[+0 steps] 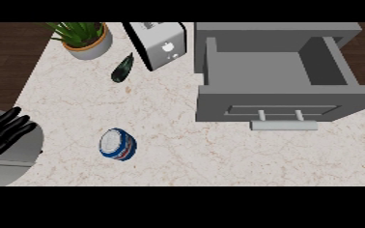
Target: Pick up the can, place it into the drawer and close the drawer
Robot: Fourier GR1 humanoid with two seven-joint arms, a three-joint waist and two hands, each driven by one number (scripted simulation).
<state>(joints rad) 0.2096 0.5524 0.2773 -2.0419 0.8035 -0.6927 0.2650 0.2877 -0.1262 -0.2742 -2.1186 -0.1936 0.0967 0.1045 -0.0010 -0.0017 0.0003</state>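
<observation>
We see the can [118, 144] standing at 7 o'clock on the counter [214, 149], untouched; our left hand [14, 128] rests open at 9, holding nothing; the drawer [274, 79] gapes at 2, ready to receive it

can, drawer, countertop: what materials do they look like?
Can: looks like metal with a printed label; pale top, blue and red bands. Drawer: matte grey, painted metal or plastic, can't tell; paler bar handle. Countertop: marble-like stone, cream with brownish veins.
</observation>
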